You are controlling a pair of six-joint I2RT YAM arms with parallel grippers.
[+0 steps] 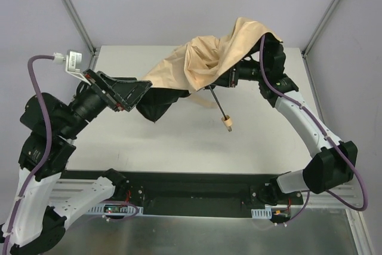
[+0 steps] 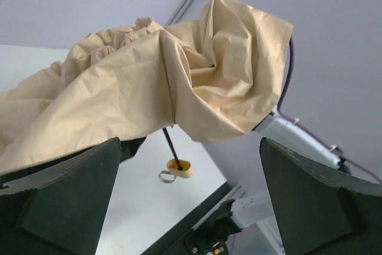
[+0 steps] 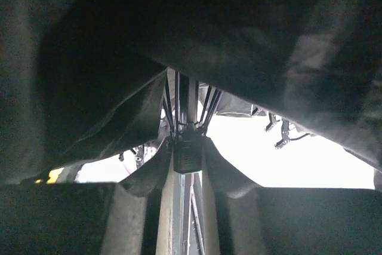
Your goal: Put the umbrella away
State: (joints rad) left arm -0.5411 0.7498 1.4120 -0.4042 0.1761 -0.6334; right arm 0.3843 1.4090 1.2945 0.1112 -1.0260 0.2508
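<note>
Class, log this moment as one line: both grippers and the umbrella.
left gripper: open | right gripper: shut on umbrella | umbrella: crumpled, not yet stowed

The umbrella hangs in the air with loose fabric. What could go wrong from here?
1. The left claw is open, so only the right claw holds the umbrella; it might slip or tip.
2. Its loose fabric lies near the purple cable and may snag.
3. The handle hangs low over the table and could strike it.
</note>
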